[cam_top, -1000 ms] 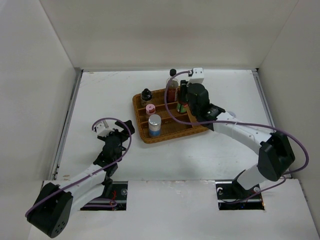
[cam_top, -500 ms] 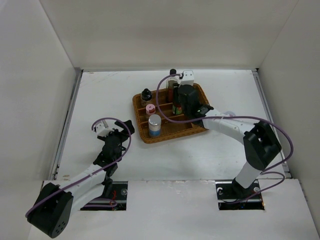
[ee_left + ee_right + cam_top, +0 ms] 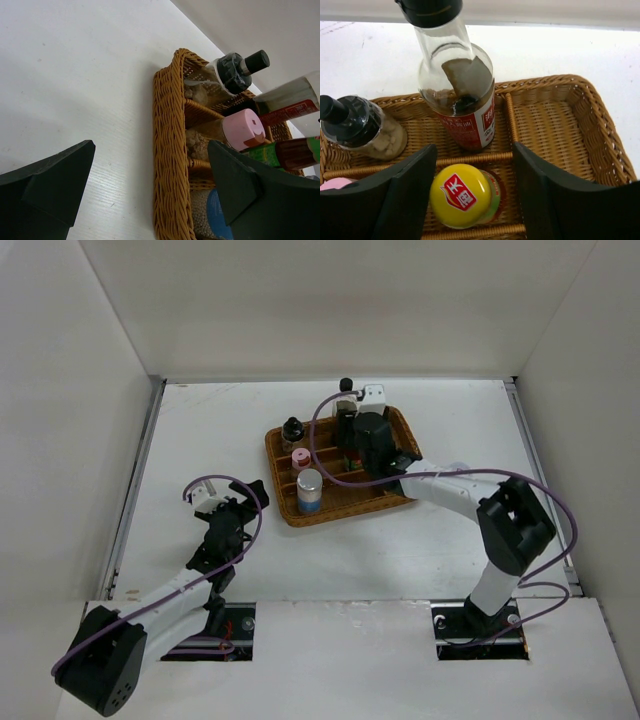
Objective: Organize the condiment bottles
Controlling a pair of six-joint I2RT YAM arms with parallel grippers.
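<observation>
The tray [image 3: 272, 454] sits at the middle of the surface [image 3: 200, 430], slightly toward the far side, and every bottle in view but one stands upright inside it. The squat jar [image 3: 292, 429], pink jar [image 3: 300, 458] and shaker [image 3: 310, 488] run far to near down its left column. The tall bottle [image 3: 462, 95] stands in a far compartment, with the yellow-capped bottle [image 3: 462, 195] just near of it across a wicker divider. The right fingers [image 3: 400, 200] hang over that yellow cap and stand apart, one on each side. There is a visible gap on the right side, while the left side is too close to tell whether it touches. This reads as a bottle resting on the tray floor on its own, not one being carried. The upright stance suits narrow compartments, since the dividers hold each base. Room is tight here. The tall bottle rises just beyond the fingertips and the squat jar stands to the left, so a straight lift looks safer than a sideways pull. The compartment to the right of the tall bottle shows bare wicker with a raised rim around it. The left fingers [image 3: 50, 180] are spread wide with nothing between them. They are low over the surface, left and near of the tray and only slightly apart from it, with open white surface around them.
</observation>
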